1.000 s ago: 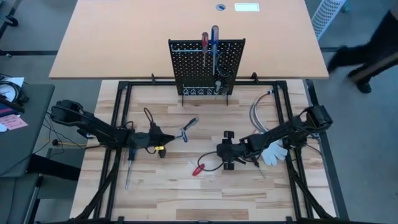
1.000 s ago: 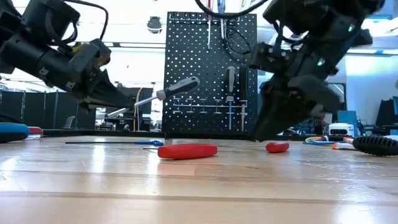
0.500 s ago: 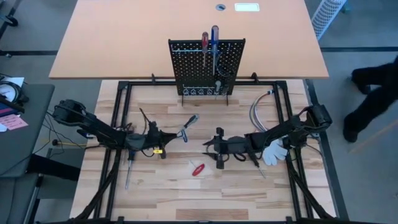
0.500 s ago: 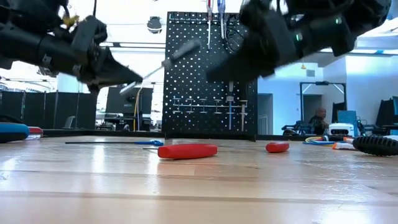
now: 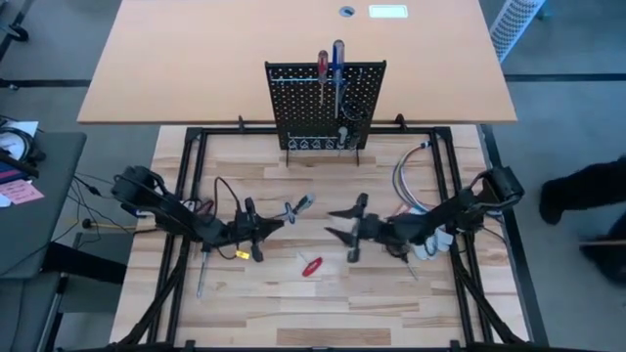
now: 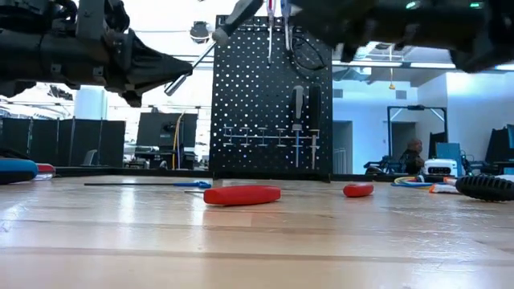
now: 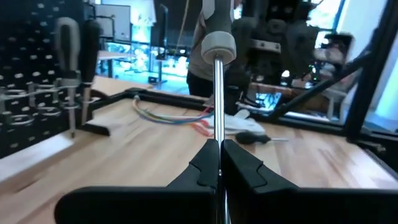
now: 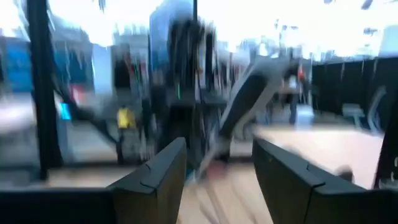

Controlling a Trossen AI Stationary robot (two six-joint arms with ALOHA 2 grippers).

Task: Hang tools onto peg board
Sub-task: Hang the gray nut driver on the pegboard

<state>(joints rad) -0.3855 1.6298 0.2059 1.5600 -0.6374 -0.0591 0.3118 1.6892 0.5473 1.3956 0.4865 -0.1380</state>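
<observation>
My left gripper (image 5: 271, 225) is shut on a grey-handled screwdriver (image 5: 296, 205), held in the air over the middle of the slatted table. My right gripper (image 5: 338, 223) is open and empty, level and pointing toward the left gripper; its view shows nothing between its fingers (image 8: 214, 180). The black peg board (image 5: 326, 103) stands upright at the table's far edge. A red-handled (image 5: 321, 64) and a blue-handled screwdriver (image 5: 338, 57) stick up at its top, and small tools hang low on it (image 6: 297, 128). A red-handled tool (image 5: 311, 266) lies on the table near the front. My left gripper pinches the screwdriver's bare metal shaft (image 7: 218, 134) between its two fingertips. The shaft runs on ahead along the fingers to the grey handle (image 7: 217, 45). The fingers come from the table's left. The screwdriver is clear of the table, tilted with its handle end (image 6: 241, 12) highest.
A white glove (image 5: 433, 241) and a grey coiled cable (image 5: 406, 176) lie on the right under my right arm. A blue-handled screwdriver (image 5: 201, 274) lies at the near left. A second small red piece (image 6: 358, 190) lies on the table. A person (image 5: 587, 196) stands off the right side.
My left gripper has gone up with the grey-handled screwdriver, whose handle end now stands near the peg board's top in the low view. My right gripper has risen off the table beside the red tool and tipped from pointing down to level, facing the table's left.
</observation>
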